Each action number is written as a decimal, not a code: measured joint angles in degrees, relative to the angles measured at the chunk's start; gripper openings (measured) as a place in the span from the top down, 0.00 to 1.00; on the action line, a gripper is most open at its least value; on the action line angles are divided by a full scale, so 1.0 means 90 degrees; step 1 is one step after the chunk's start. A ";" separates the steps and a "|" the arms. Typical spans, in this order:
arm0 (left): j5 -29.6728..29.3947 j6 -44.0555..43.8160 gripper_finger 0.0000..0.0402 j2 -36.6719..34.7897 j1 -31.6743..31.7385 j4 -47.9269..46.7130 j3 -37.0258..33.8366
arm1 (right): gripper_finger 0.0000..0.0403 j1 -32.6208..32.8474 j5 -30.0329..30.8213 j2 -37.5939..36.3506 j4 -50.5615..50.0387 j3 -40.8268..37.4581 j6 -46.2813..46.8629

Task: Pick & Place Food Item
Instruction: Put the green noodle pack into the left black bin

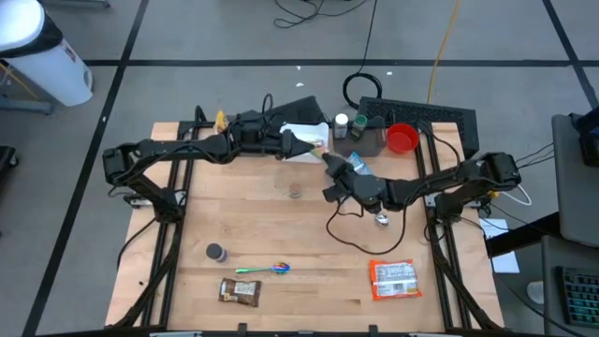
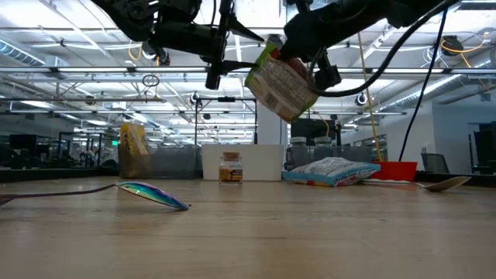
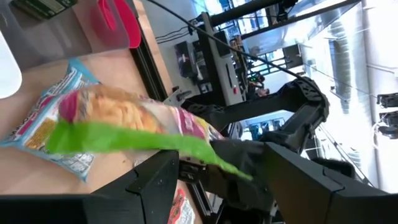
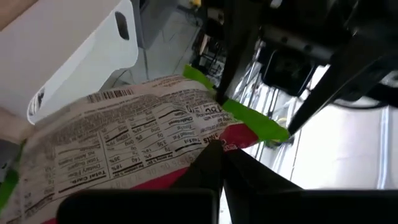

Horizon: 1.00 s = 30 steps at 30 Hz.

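snack bag [image 2: 283, 84], green-edged, printed label side showing, hangs in the air above the far middle of the table [image 1: 281, 243], clear of the wood. right gripper [image 4: 217, 152] clenched tight on the bag's edge; fingers meet on it. left gripper [image 3: 214, 177] at the bag's green end, its jaws apart around that edge; cannot tell if they touch it. below: blue snack pouch [image 2: 332, 171], small jar [image 2: 230, 167], iridescent spoon [image 2: 151, 193], red cup [image 1: 401, 139].

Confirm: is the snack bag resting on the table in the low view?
No. The snack bag hangs well above the table, pinched by the right gripper.
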 joint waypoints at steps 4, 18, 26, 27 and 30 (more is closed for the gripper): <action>-0.0004 0.0000 0.40 0.0000 0.0000 -0.0142 0.0000 | 1.00 0.0131 -0.0177 0.0000 -0.0004 0.0000 -0.0152; 0.0216 0.0041 0.41 -0.0007 -0.0046 -0.0420 0.0000 | 1.00 0.0147 -0.0283 0.0000 -0.0049 0.0000 -0.0463; 0.0223 0.0002 0.63 -0.0007 -0.0049 -0.0662 0.0000 | 1.00 0.0147 -0.0313 0.0000 -0.0049 0.0000 -0.0511; 0.0215 0.0004 0.67 -0.0007 -0.0049 -0.0660 0.0000 | 1.00 0.0147 -0.0313 0.0000 -0.0049 0.0000 -0.0511; 0.0214 0.0027 0.78 -0.0007 -0.0049 -0.0657 0.0000 | 1.00 0.0168 -0.0313 0.0000 -0.0049 0.0000 -0.0563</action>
